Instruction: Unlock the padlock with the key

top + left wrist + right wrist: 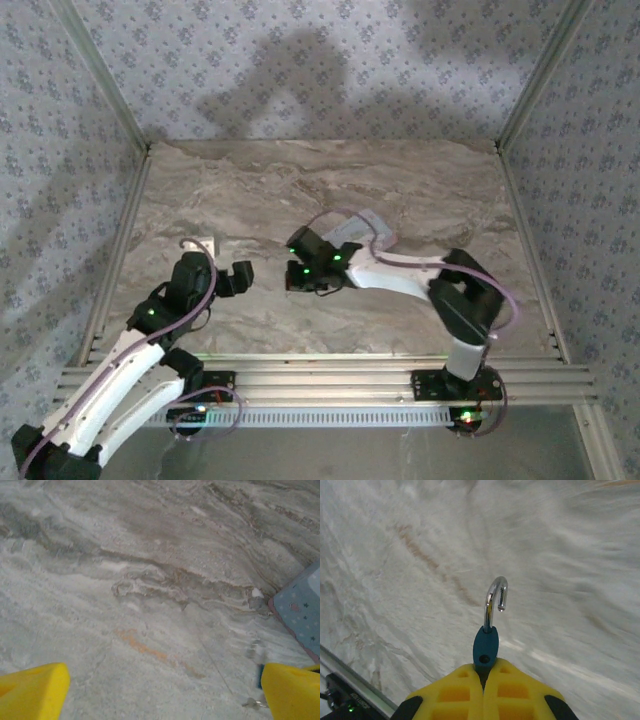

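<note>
My right gripper [483,669] is shut on the small dark-blue padlock [485,647], held just above the marble table. Its chrome shackle [495,597] sticks up and away from the fingers, and its hooked free end is out of the body. In the top view the right gripper [300,276] is at mid-table, facing the left gripper [242,277] a short gap away. My left gripper [165,687] is open with nothing between its yellow fingers [35,690]. A small silvery key [252,703] lies on the table by its right finger.
A light-blue printed tin [300,607] lies flat at the right of the left wrist view, and in the top view the tin [368,228] sits behind the right arm. A small white piece [200,243] lies beside the left arm. Patterned walls enclose the table.
</note>
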Controlling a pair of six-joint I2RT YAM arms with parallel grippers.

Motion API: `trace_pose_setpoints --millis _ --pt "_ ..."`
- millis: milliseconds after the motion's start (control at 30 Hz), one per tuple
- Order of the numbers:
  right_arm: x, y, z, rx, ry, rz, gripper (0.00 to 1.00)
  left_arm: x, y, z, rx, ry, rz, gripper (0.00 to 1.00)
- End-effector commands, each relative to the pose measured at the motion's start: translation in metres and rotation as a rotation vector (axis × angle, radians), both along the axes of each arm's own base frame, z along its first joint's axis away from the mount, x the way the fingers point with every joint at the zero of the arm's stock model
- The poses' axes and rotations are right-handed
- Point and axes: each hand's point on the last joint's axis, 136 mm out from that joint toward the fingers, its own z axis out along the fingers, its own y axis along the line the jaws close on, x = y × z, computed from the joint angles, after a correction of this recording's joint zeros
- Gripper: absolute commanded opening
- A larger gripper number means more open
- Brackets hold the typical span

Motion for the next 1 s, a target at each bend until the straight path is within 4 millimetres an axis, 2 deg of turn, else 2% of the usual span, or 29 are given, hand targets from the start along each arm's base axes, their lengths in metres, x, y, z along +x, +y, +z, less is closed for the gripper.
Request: trace_pose_setpoints --millis 0,167,300,367,500,533,567,600,700,767,967 --pt "-0.002 0.058 0.009 0.119 0.026 0.103 0.0 -0.016 0.013 0.0 -0.022 0.042 0.039 0.98" --pt "0.005 0.096 -0.006 0.16 0.065 0.15 0.0 -0.028 0.029 0.004 -0.022 0.019 0.091 0.98" --pt "0.013 0.114 -0.009 0.181 0.071 0.17 0.0 -0.03 0.032 0.006 -0.037 -0.004 0.105 0.98" --pt "0.017 0.117 -0.013 0.176 0.073 0.171 0.01 -0.03 0.033 0.004 -0.031 0.001 0.108 0.98" --pt "0.029 0.111 -0.025 0.151 0.081 0.147 0.13 -0.029 0.033 0.004 -0.019 0.007 0.11 0.98" --pt "0.034 0.108 -0.027 0.137 0.083 0.138 0.21 -0.029 0.034 0.003 -0.015 0.007 0.111 0.98" --pt "0.038 0.104 -0.027 0.12 0.079 0.134 0.33 -0.028 0.034 0.002 -0.012 0.009 0.112 0.98" --pt "0.041 0.101 -0.026 0.11 0.075 0.132 0.39 -0.028 0.034 0.001 -0.01 0.01 0.112 0.98" --pt "0.05 0.091 -0.013 0.081 0.034 0.131 0.53 -0.027 0.035 0.0 -0.001 0.012 0.114 0.98" --pt "0.055 0.082 0.0 0.066 -0.001 0.13 0.56 -0.026 0.035 0.0 0.006 0.013 0.114 0.98" --pt "0.072 0.05 0.068 0.059 -0.172 0.126 0.62 -0.019 0.037 0.003 0.031 0.005 0.123 0.98"
